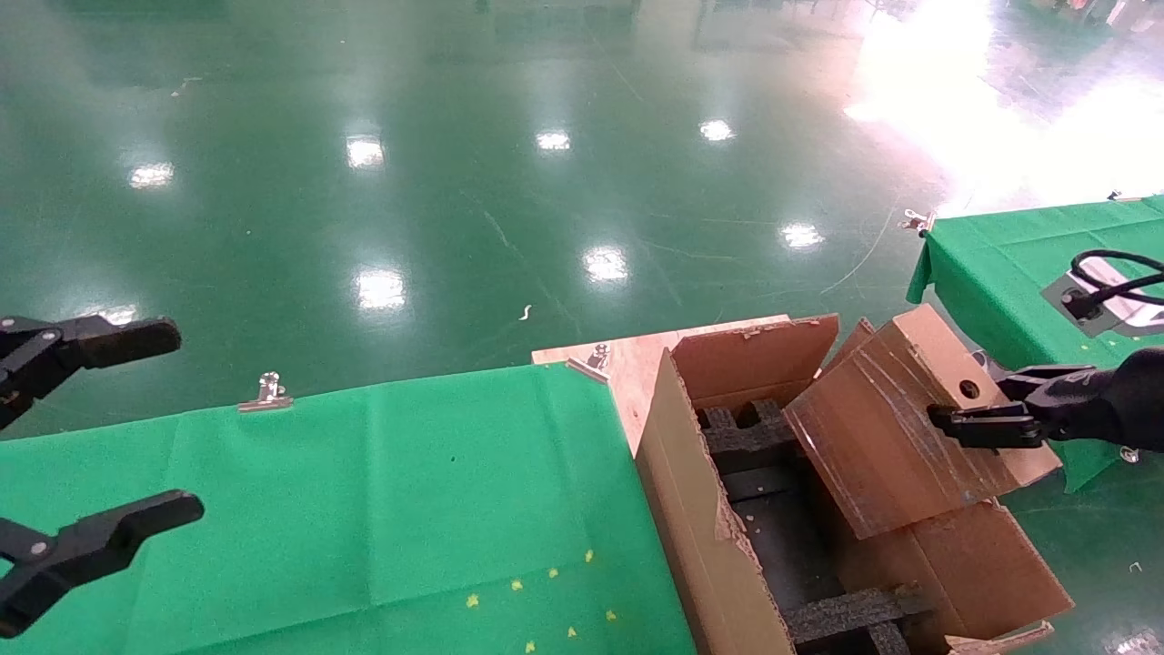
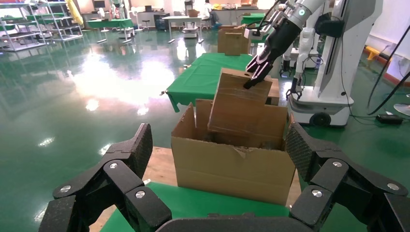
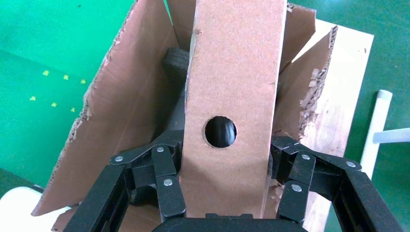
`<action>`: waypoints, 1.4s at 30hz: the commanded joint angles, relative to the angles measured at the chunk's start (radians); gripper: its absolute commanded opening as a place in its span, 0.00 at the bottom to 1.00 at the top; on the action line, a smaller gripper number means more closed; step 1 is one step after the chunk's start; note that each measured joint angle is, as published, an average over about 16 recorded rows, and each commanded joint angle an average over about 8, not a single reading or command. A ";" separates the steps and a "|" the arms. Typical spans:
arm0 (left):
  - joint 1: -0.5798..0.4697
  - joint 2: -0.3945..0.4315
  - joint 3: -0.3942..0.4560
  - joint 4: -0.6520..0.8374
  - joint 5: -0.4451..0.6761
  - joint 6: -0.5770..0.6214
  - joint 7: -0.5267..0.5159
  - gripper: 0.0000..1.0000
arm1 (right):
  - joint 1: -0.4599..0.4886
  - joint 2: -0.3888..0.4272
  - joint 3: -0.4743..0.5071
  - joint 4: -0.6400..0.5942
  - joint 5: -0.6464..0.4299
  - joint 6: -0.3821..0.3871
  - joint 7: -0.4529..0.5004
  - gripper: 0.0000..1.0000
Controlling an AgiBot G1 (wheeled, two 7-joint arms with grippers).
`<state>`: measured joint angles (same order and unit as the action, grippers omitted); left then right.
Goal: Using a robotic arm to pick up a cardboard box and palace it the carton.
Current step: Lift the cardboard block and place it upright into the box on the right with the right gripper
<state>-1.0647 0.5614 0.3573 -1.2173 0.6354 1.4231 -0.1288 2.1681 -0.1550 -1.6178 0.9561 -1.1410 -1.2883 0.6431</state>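
Risk: we see the box (image 1: 896, 428) tilted over the carton (image 1: 700, 509), its lower edge just inside the mouth; lowered like this, a corner could catch on a torn flap or land on the foam (image 1: 773, 464) and jam.
Cause: the box goes in at a slant, and we judge the free slot between the foam pieces to be narrow.
Grip: our right gripper (image 3: 225, 159) pinches the box by its narrow holed side, one finger on each broad face; the hold is near one end only, so the box could swing or slip.
Right gripper place: beside the carton's far side from the green cloth, above its rim.
Carton contents: black foam along the floor and ends; the box's lower part just enters; nothing else that we can see.
Carton place: on a wooden board, touching the cloth's edge.
Left gripper (image 1: 82, 455): fingers spread wide, holding nothing, well apart from the carton, over the cloth (image 1: 382, 509).
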 commanded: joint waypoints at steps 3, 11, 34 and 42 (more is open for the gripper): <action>0.000 0.000 0.000 0.000 0.000 0.000 0.000 1.00 | -0.009 0.010 -0.003 0.009 0.016 0.022 0.030 0.00; 0.000 0.000 0.000 0.000 0.000 0.000 0.000 1.00 | -0.023 0.003 -0.018 -0.002 -0.006 0.036 0.059 0.00; 0.000 0.000 0.000 0.000 0.000 0.000 0.000 1.00 | -0.127 -0.042 -0.104 -0.005 -0.114 0.182 0.296 0.00; 0.000 0.000 0.000 0.000 0.000 0.000 0.000 1.00 | -0.178 -0.072 -0.120 -0.008 -0.091 0.271 0.331 0.00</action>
<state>-1.0646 0.5613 0.3573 -1.2172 0.6354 1.4230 -0.1288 1.9986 -0.2249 -1.7354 0.9482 -1.2391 -1.0248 0.9691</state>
